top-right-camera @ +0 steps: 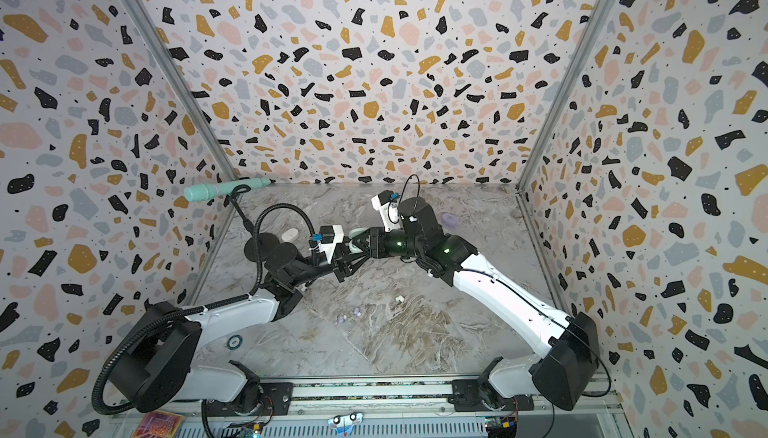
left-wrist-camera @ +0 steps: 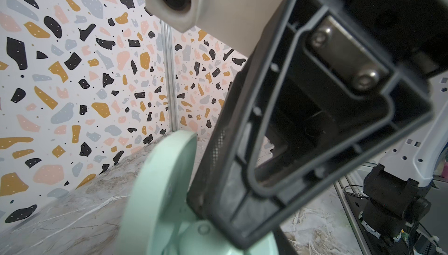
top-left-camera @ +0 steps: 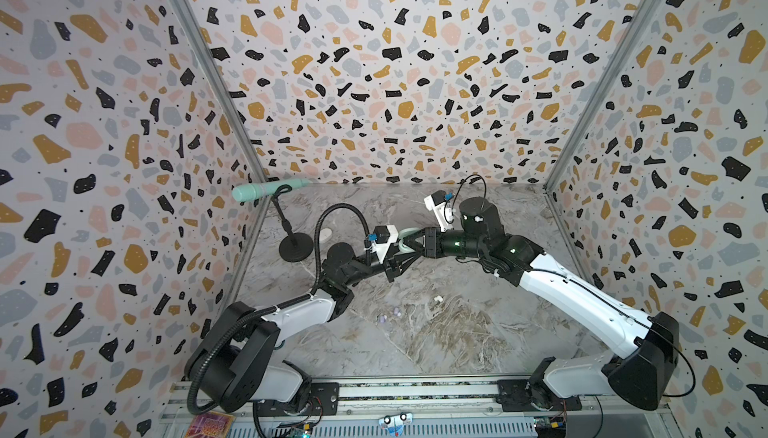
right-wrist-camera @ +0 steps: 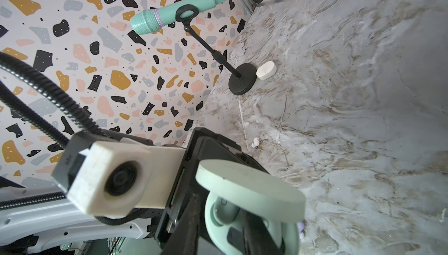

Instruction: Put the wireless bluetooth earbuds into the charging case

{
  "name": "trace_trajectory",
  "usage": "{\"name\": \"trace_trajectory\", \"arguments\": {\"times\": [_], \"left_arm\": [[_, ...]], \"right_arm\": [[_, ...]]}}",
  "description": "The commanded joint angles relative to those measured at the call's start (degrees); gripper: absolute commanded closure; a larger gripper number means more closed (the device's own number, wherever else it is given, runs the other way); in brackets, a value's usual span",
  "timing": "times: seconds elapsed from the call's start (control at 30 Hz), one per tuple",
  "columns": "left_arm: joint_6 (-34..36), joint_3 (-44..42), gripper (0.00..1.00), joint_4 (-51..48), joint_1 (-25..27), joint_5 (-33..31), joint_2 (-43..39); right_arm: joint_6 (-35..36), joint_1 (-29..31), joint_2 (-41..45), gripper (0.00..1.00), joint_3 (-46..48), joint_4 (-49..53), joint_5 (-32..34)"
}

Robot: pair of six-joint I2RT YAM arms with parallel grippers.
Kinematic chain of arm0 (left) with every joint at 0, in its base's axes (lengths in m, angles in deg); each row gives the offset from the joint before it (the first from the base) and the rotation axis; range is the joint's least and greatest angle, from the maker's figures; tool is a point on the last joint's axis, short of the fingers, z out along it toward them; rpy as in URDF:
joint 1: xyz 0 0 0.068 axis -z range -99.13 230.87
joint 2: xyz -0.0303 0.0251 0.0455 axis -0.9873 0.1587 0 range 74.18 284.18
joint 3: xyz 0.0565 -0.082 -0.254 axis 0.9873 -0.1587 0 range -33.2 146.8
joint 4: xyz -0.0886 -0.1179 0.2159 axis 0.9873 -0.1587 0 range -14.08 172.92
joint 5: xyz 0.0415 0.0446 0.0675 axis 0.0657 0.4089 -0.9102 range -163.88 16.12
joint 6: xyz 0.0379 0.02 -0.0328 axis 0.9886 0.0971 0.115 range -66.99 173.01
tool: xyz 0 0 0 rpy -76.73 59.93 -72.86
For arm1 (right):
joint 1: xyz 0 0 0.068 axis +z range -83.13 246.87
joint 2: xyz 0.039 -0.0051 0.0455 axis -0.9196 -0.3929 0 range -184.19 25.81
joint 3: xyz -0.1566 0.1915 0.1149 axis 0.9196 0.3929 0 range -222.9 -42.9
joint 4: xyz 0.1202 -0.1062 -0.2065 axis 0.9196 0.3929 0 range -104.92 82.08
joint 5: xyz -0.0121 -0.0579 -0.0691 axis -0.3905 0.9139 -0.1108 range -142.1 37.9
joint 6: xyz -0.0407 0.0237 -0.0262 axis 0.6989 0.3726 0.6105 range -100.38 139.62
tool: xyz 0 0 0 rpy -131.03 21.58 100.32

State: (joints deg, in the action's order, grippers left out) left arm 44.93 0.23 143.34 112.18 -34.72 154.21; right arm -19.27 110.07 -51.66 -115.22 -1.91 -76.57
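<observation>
Had the open mint case (top-left-camera: 408, 233) pinched in the left gripper (top-left-camera: 404, 252), right gripper (top-left-camera: 411, 243) just beside it (spread? couldn't tell), lavender earbuds (top-left-camera: 397, 312) well nearer my bases than both.

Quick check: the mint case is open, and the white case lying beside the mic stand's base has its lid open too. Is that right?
Not quite. The white case is shut; the right wrist view shows it lying closed on the table beside the mic stand's base. The rest holds: the mint case is open, its lid swung up.
</observation>
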Motion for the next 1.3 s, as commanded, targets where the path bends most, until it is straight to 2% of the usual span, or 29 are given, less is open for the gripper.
{"name": "trace_trajectory", "arguments": {"times": [0.0,0.2,0.33,0.67,0.93,1.27], "left_arm": [[1.46,0.30,0.67,4.16,0.25,-0.91,-1.99],[1.31,0.06,0.67,4.18,0.24,-0.90,-1.63],[1.13,0.10,0.67,4.26,0.24,-0.84,-1.55],[-0.62,-0.14,0.66,6.36,0.33,-0.31,-0.92],[-1.08,0.17,0.66,7.03,0.33,-0.30,-0.38],[-1.33,0.21,0.66,7.26,0.33,-0.57,-0.29]], "right_arm": [[1.08,0.13,2.41,0.67,-3.06,5.63,1.59],[4.01,0.13,2.51,0.59,-9.51,15.19,5.05],[5.42,-1.73,1.35,0.55,-12.94,17.90,6.29],[13.98,-3.29,-11.33,0.53,-30.38,28.20,9.31],[14.57,-1.24,-11.20,0.53,-28.79,28.00,9.05],[10.17,1.60,-5.18,0.54,-19.48,26.87,11.11]]}}
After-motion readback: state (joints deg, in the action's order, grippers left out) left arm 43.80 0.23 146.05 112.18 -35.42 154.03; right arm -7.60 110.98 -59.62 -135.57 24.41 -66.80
